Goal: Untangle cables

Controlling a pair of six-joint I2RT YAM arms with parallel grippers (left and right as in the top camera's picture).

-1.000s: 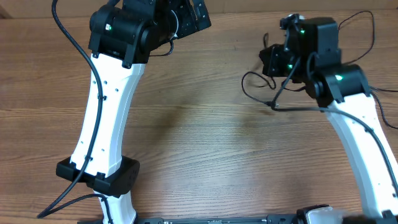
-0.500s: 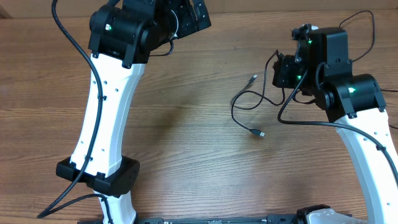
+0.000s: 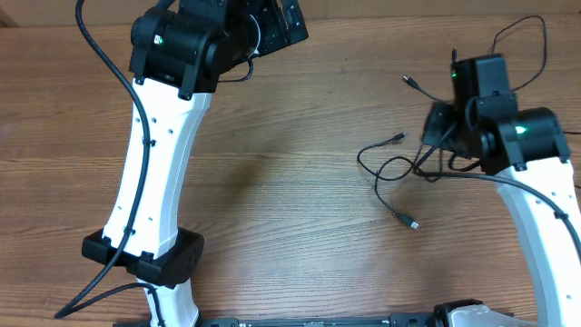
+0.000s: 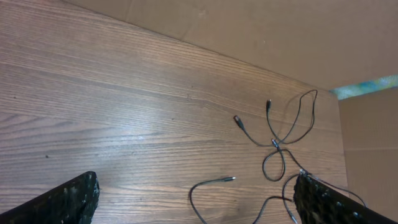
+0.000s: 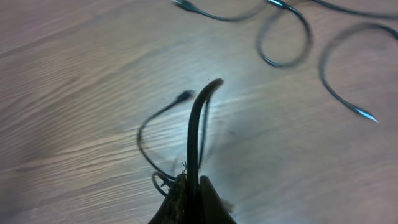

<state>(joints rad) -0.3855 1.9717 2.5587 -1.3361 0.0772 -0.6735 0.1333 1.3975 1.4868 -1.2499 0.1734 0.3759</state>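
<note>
The cables [image 3: 390,168] are lying on the right side of the tabletop [image 3: 272,209], just beside the right arm [image 3: 522,136]. They are thin and black. They are curling into loose loops that are crossing over each other. Small plugs [image 3: 413,223] are sitting at the ends, and some are showing a silver tip. One more loop is reaching toward the far edge of the tabletop, past the right arm.

The right tool [image 5: 189,200] is squeezed shut and is pinching one of the cables. In the right wrist view that cable is bending up out of the closed fingers in a tight arch. Other bits are trailing down onto the wood. The left tool [image 4: 196,186] is hanging wide open, well apart from the cables, and it is holding nothing.

The cables are looking very light and floppy. I am guessing they will slide easily on the smooth wood, so a tug on one may drag the whole bunch along. They are so thin that they could slip out of the fingers. The plugs are looking harder and a bit thicker, so a spot close to a plug seems a good place to hold. A free piece away from the crossings would work too. A gentle pull is likely best, so no plug is getting bent.
</note>
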